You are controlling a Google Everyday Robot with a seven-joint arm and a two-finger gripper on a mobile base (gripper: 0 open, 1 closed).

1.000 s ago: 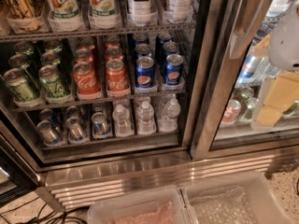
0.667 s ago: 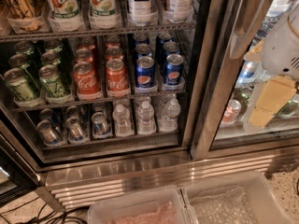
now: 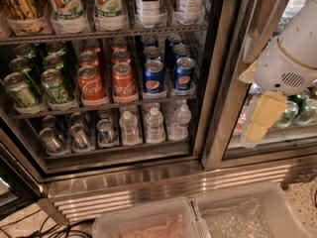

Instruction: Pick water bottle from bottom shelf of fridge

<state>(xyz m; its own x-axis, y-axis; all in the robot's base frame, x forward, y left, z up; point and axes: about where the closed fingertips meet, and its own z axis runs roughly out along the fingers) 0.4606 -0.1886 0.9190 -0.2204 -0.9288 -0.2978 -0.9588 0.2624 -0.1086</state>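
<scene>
The fridge [image 3: 220, 98] stands open on its left side, with a steel frame and shelves of drinks. On the bottom shelf [image 3: 119, 154], three small clear water bottles with white caps stand side by side: left [image 3: 130, 128], middle [image 3: 154, 124] and right [image 3: 182, 120]. Silver-blue cans [image 3: 79, 137] fill the left of that row. My gripper [image 3: 257, 125], with yellowish pads under a white wrist [image 3: 290, 58], hangs in front of the closed right glass door. It is to the right of the bottles, about level with them, and holds nothing that I can see.
The steel post [image 3: 218, 83] between the doors stands between the gripper and the bottles. Green, red and blue cans [image 3: 124, 81] fill the shelf above, with tall bottles [image 3: 148, 4] over them. Two clear plastic bins [image 3: 198, 219] sit on the floor in front.
My arm has moved left and down in front of the right door, so the gripper is nearer the centre post. The drinks have not moved.
</scene>
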